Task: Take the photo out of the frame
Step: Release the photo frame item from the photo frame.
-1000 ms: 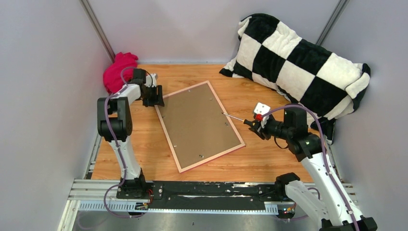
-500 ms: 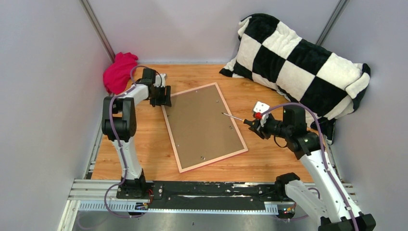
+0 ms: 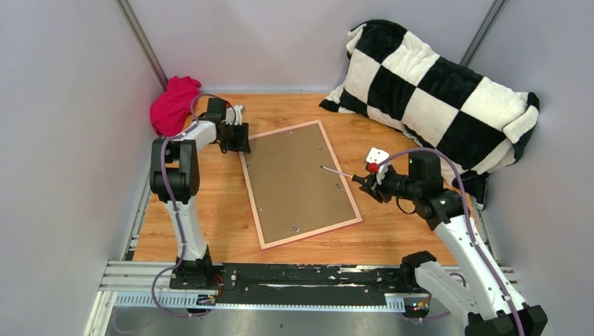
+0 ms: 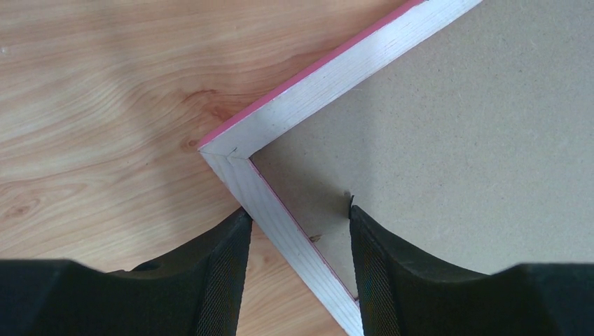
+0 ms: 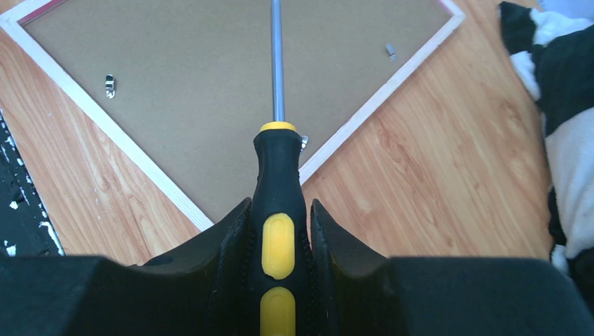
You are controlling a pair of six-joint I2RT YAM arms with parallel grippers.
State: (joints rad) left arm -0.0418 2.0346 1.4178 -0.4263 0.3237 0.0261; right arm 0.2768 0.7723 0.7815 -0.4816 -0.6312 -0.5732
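Observation:
The frame (image 3: pixel 308 234) lies face down on the wooden table, thin pink border around a brown backing board (image 3: pixel 298 183). The photo is hidden under the board. My left gripper (image 3: pixel 237 140) is at the frame's far-left corner; in the left wrist view the gripper (image 4: pixel 295 217) straddles the pale side rail (image 4: pixel 280 210), which lies nearer the left finger. My right gripper (image 3: pixel 365 180) is shut on a black-and-yellow screwdriver (image 5: pixel 278 182), its shaft (image 3: pixel 336 171) pointing over the board's right part. Small metal clips (image 5: pixel 109 84) show on the board.
A magenta cloth (image 3: pixel 171 105) lies in the far-left corner. A black-and-white checked pillow (image 3: pixel 434 91) fills the far right, close behind the right arm. Grey walls enclose three sides. A metal rail (image 3: pixel 280 276) runs along the near edge.
My left gripper has moved right with the frame's far-left corner, and the frame has shifted and turned rightward. The right gripper with the screwdriver has edged slightly left.

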